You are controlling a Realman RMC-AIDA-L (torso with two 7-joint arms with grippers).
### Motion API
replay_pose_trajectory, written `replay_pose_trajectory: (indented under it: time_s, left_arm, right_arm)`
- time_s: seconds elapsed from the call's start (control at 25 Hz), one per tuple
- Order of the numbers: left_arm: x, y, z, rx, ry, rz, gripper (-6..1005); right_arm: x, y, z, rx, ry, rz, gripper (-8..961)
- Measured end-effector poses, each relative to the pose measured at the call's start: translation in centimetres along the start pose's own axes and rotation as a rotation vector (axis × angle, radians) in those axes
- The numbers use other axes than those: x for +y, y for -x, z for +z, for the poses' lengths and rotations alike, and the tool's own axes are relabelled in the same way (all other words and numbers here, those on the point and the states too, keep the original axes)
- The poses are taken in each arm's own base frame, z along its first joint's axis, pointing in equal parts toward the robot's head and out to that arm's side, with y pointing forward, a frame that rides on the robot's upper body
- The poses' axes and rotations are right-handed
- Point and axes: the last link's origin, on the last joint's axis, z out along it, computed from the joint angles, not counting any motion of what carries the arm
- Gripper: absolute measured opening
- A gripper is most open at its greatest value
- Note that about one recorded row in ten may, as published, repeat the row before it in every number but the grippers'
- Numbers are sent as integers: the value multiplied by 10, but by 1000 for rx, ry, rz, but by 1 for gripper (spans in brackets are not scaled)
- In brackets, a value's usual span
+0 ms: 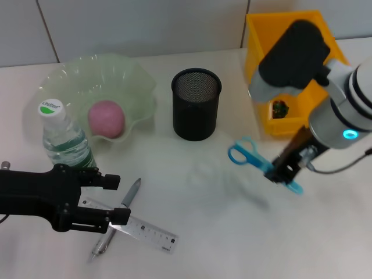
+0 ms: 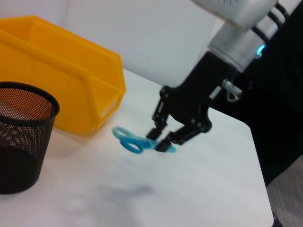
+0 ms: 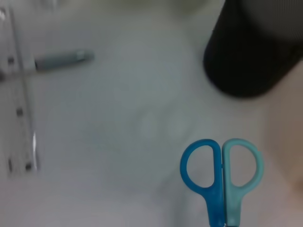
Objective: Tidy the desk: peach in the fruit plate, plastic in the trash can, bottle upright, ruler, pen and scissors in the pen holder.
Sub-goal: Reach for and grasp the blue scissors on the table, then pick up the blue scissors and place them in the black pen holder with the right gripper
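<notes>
Right hand [image 1: 283, 173] is clamped on the scissors [image 1: 249, 154], lifted off the table. Scissors step, I'd say; next they need carrying over the pen holder [image 1: 196, 103], handles up.

- white desk [image 1: 209, 232], plain top
- grey tiled wall [image 1: 145, 23] along the desk's far edge
- small dark object with a red spot [image 1: 280, 108] in the yellow bin, near its front left corner

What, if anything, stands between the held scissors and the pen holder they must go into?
Nothing visible. The right pincer holds the blue-handled scissors above bare white table, and the stretch across to the black mesh pen holder has no object in it. The holder's mouth is open.
</notes>
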Motion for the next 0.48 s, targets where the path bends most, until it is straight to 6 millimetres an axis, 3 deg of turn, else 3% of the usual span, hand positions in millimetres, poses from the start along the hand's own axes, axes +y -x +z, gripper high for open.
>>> replay_pose_trajectory:
  time_s: [0.48]
  left_arm:
    - [-1, -3, 2, 0, 3, 6, 781]
  right_arm:
    - [-16, 38, -8, -312, -80, -18, 218]
